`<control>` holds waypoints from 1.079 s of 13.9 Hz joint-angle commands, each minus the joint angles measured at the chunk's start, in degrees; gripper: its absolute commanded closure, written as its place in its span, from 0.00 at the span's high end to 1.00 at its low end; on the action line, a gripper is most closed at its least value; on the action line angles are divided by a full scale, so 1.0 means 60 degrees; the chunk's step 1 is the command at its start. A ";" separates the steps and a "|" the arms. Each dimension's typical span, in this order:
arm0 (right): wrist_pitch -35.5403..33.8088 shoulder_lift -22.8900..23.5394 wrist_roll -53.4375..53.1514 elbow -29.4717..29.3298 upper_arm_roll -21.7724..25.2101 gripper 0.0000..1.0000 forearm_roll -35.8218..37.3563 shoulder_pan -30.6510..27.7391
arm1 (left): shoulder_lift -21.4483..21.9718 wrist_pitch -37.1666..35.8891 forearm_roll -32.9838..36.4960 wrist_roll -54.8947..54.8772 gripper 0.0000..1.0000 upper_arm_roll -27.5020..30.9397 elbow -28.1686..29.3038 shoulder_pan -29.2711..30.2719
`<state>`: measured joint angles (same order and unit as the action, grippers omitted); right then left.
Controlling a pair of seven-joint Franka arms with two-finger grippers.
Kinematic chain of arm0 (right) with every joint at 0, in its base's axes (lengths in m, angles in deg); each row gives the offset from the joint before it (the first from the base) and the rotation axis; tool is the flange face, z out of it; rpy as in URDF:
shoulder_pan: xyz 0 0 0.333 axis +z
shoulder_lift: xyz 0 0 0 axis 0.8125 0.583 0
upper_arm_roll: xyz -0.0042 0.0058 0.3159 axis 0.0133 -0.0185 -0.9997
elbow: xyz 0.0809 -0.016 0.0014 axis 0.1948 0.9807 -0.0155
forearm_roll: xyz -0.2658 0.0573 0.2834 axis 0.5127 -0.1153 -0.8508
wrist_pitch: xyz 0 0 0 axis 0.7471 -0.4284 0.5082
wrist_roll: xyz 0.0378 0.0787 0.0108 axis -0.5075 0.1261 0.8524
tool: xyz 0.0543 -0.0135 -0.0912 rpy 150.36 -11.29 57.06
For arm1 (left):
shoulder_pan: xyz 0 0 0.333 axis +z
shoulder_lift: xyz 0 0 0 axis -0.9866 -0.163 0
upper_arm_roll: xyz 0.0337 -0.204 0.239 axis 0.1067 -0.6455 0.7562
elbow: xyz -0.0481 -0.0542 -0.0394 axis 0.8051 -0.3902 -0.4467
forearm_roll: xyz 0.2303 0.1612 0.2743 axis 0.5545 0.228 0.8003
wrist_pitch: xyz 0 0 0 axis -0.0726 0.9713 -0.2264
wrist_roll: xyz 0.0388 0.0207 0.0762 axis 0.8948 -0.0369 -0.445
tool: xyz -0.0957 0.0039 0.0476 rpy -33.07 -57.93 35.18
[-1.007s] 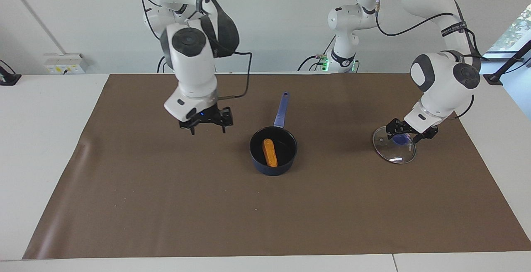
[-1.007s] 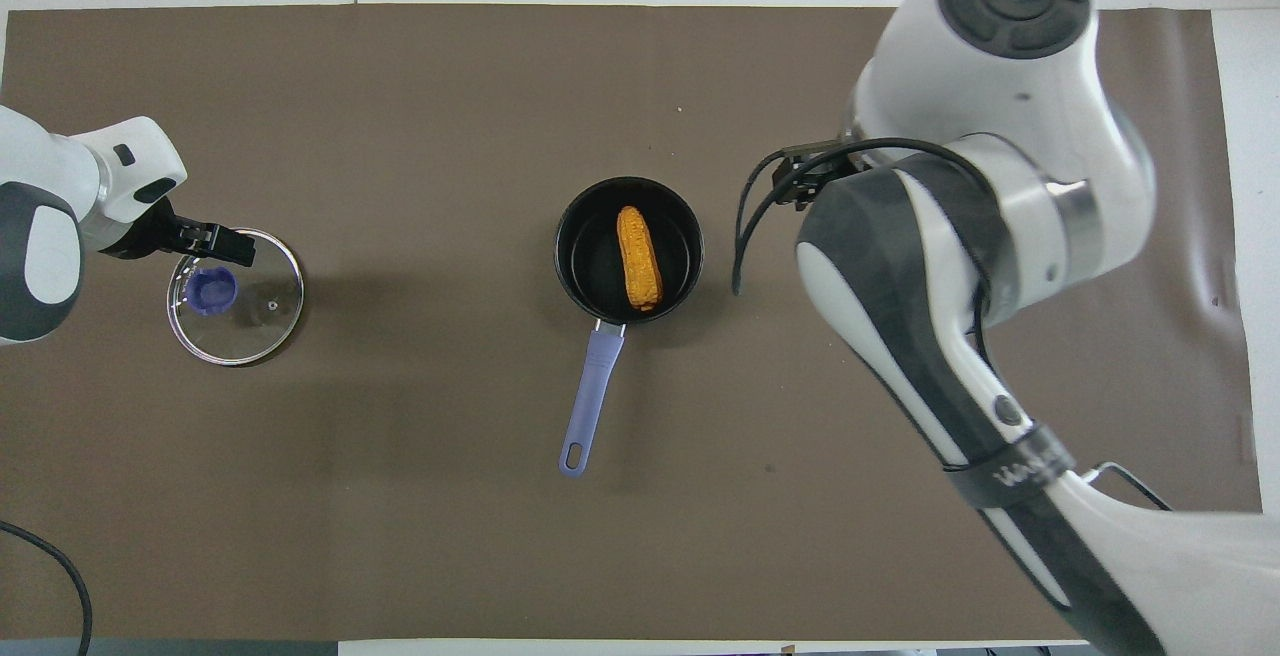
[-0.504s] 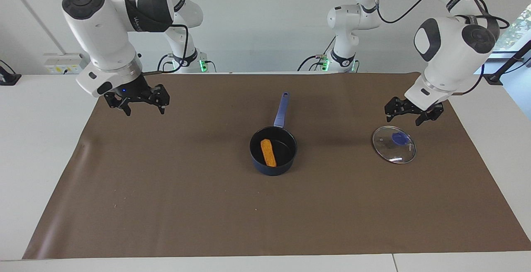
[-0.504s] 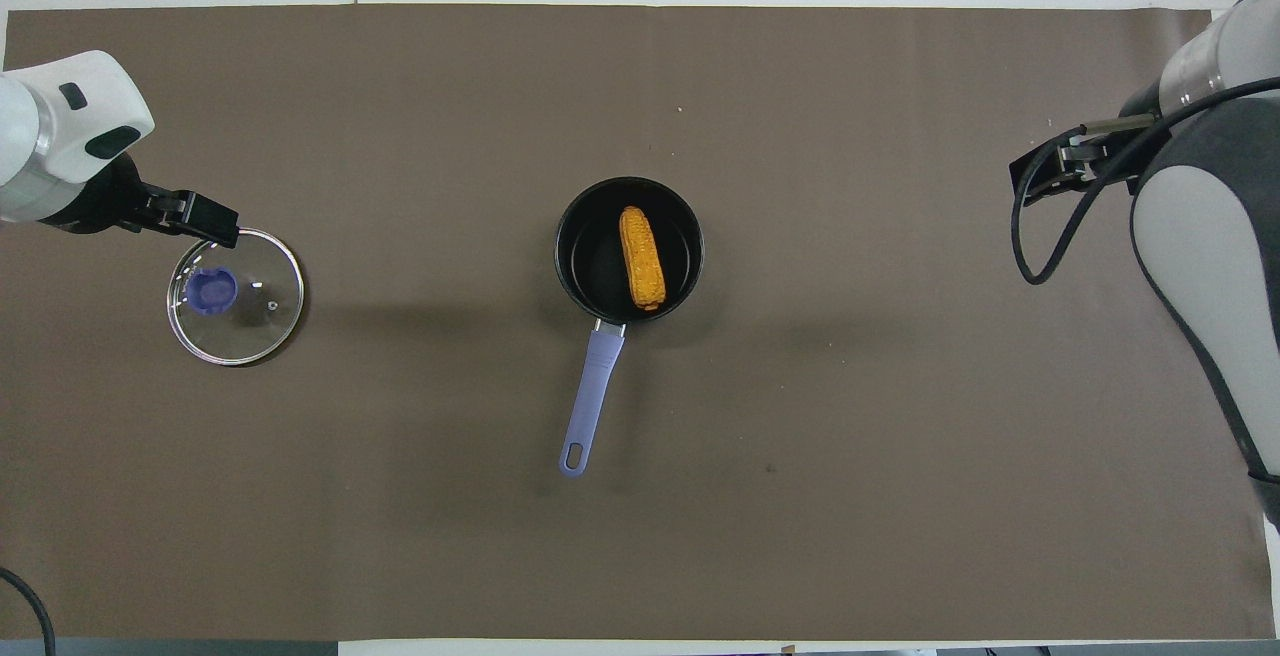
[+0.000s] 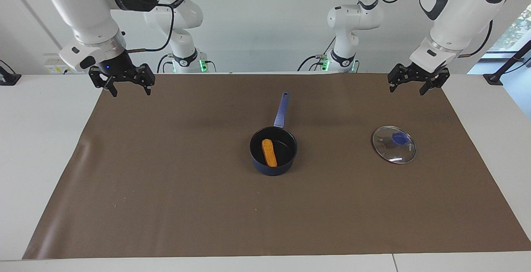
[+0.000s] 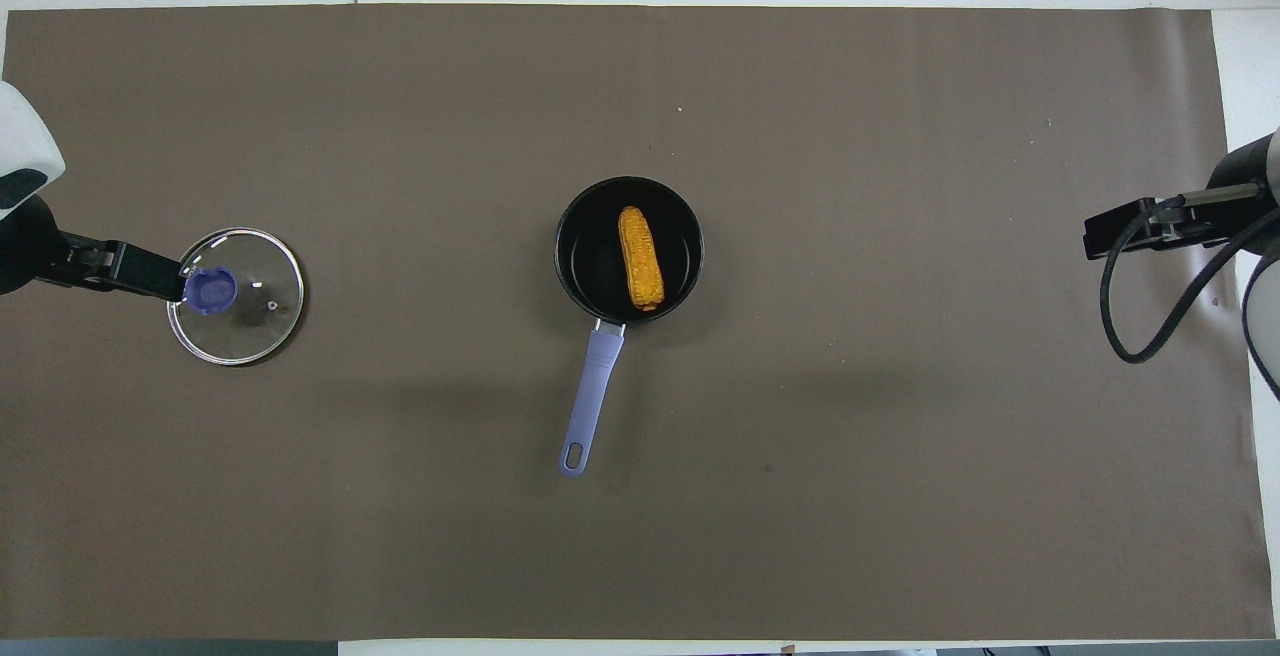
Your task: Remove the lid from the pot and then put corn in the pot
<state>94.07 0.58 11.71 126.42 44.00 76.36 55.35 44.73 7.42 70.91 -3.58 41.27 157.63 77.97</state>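
Both sets of jaws are spread apart and hold nothing. The left gripper [image 5: 414, 84] hangs high in the air over the brown mat [image 5: 166, 205], at the left arm's end of the table [image 5: 37, 139]. The right gripper [image 5: 127, 85] hangs high over the mat's edge at the right arm's end of the table. The pot [image 5: 273, 150] sits in the middle of the mat. It is dark blue with a black inside. Its long blue-purple handle [image 5: 281, 110] points toward the robots. The corn [image 5: 269, 152] lies flat in the pot, with one end toward the robots. It is yellow-orange and bumpy. The lid [image 5: 394, 144] is off the pot. It lies flat on the mat, well apart from the pot, toward the left arm's end of the table. It is clear glass with a thin metal rim and a blue-purple knob [image 5: 399, 139] on top. In the overhead view the left gripper [image 6: 135, 271] covers a bit of the lid [image 6: 245, 311], but the facing view shows it well above the lid and not touching it. The right gripper [image 6: 1125, 234] shows at the side of that view, well apart from the pot [image 6: 585, 261] and the corn [image 6: 640, 258].
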 commanded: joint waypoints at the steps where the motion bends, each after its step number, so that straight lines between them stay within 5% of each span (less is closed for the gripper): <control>1: 0.0579 -0.0450 0.0231 0.0983 0.0014 1.00 -0.0037 -0.0182 | 0.0426 0.0066 0.0198 0.0465 1.00 0.0004 0.0544 -0.0042; 6: 0.0217 -0.0085 0.0246 0.0255 0.0043 1.00 -0.0067 -0.0372 | -0.0465 -0.1188 0.0052 0.0540 1.00 0.0004 -0.1399 -0.0072; 15: -0.0034 -0.0055 0.0289 0.0209 0.0453 1.00 -0.0111 -0.0315 | -0.0380 -0.1207 -0.0271 0.0994 1.00 0.0048 -0.1184 -0.0101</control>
<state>95.38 0.12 11.83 128.28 46.54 76.31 53.84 42.92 1.72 69.88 1.47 41.11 151.61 77.90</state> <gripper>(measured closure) 0.000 0.000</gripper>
